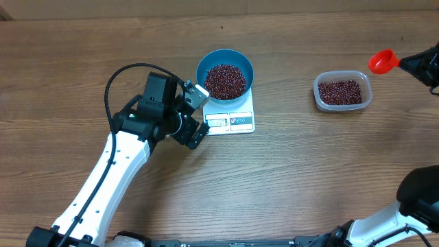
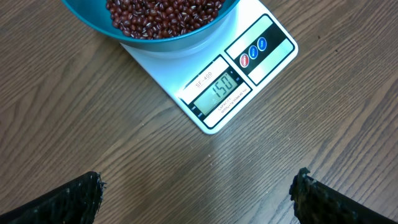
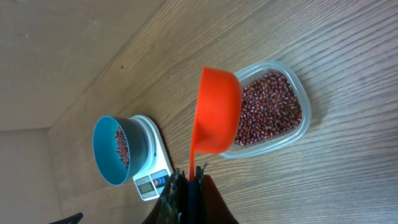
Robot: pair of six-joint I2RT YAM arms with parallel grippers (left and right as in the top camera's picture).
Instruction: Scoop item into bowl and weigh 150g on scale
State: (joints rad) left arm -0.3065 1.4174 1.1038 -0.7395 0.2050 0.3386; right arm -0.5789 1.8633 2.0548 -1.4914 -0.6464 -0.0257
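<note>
The blue bowl stands on the white scale and holds a heap of red-brown beans. In the left wrist view the bowl sits at the top edge and the scale's display reads 150. My left gripper hovers just left of the scale's front, open and empty, its fingers far apart over bare wood. My right gripper is at the far right, shut on the handle of a red scoop. The scoop hangs just right of the tub.
A clear plastic tub with more beans stands right of the scale. The left arm and its black cable cross the table's left front. The right arm's base fills the bottom right corner.
</note>
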